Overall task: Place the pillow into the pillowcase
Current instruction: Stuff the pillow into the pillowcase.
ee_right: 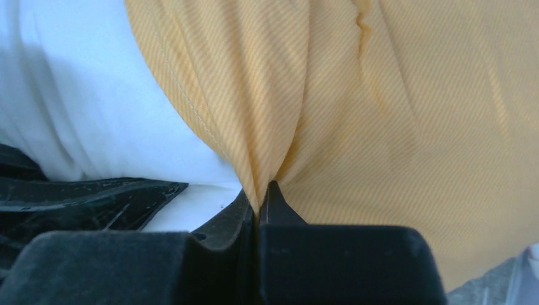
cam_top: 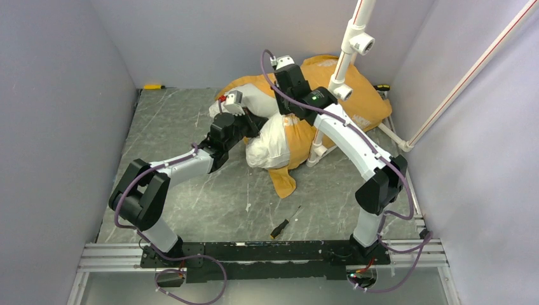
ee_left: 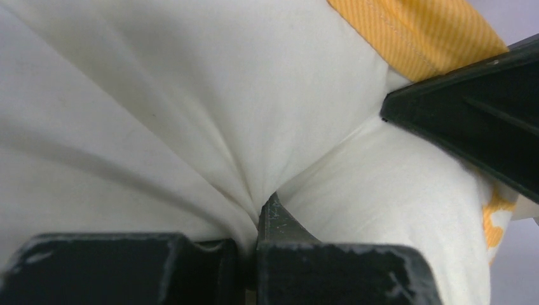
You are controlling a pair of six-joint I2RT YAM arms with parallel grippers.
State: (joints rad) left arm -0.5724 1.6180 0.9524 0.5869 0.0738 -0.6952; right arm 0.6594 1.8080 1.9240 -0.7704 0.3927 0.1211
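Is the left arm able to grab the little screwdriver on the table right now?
Probably not yet: the left gripper is shut on the pillow, away from the screwdriver. It would have to let go first.

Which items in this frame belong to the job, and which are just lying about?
Job: pillow; pillowcase; left gripper, shut on the pillow; right gripper, shut on the pillowcase.
Lying about: screwdriver; small yellow object by the back wall.
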